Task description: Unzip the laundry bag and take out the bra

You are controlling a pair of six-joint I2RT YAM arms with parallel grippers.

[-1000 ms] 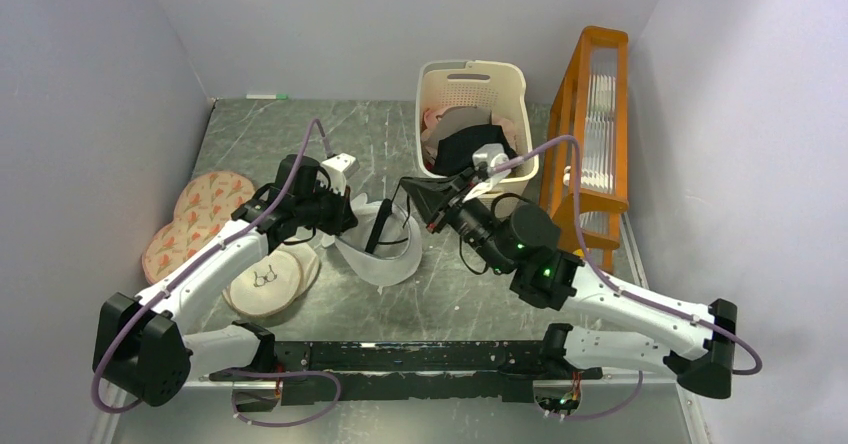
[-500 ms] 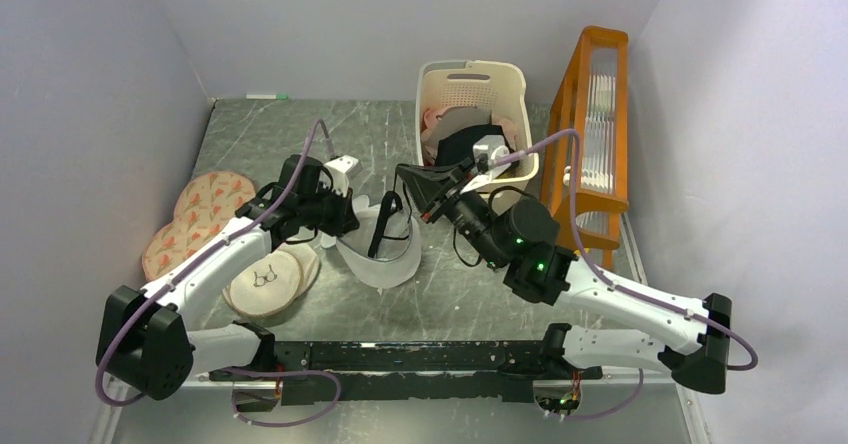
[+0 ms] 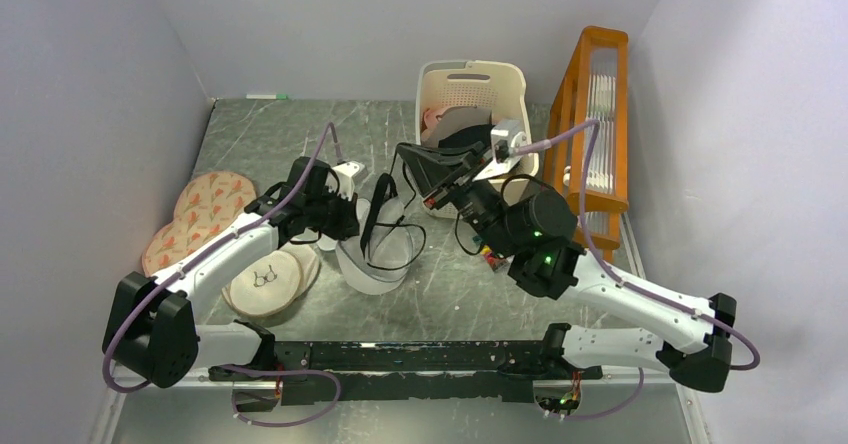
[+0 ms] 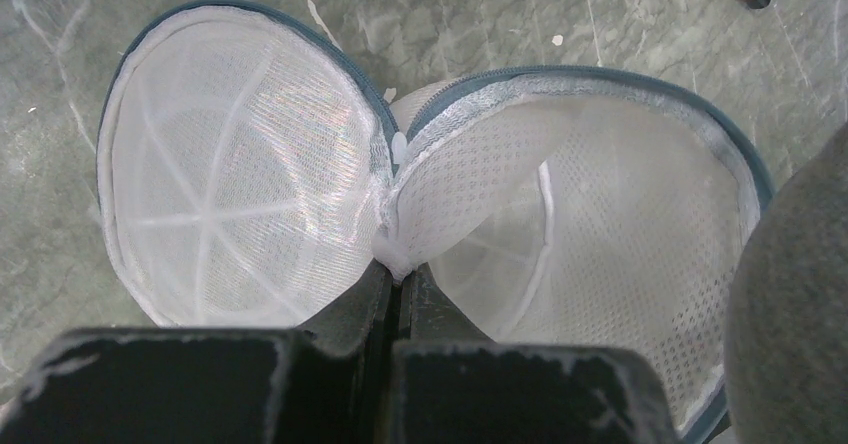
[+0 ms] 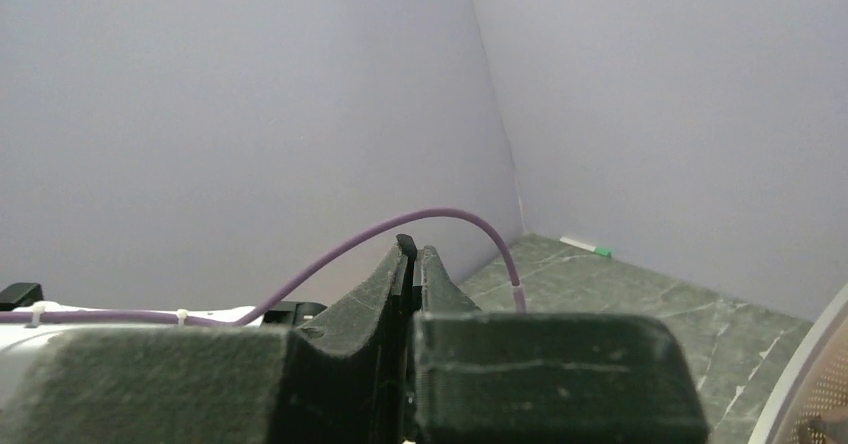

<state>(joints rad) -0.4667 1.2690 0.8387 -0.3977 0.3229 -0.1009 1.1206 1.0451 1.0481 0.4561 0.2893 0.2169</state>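
Note:
The laundry bag (image 3: pixel 378 264) lies unzipped on the table, its two white mesh halves spread like a clamshell; both halves look empty in the left wrist view (image 4: pixel 560 204). My left gripper (image 3: pixel 338 216) is shut on the bag's mesh where the halves join (image 4: pixel 400 266). My right gripper (image 3: pixel 404 151) is shut and raised above the bag. The black bra (image 3: pixel 378 212) hangs from its tip by a strap, its lower end dangling over the bag's opening. In the right wrist view a sliver of black strap shows between the fingertips (image 5: pixel 405 246).
A cream slatted basket (image 3: pixel 445 76) with a grey-brown garment stands at the back. An orange rack (image 3: pixel 597 114) stands to the right. Pink patterned pads (image 3: pixel 200 209) and cream round pads (image 3: pixel 265 282) lie at the left. A green-capped marker (image 3: pixel 266 96) lies by the back wall.
My right gripper has risen straight up, lifting the bra up out of the bag. My left gripper has kept its hold on the bag and shifted slightly.

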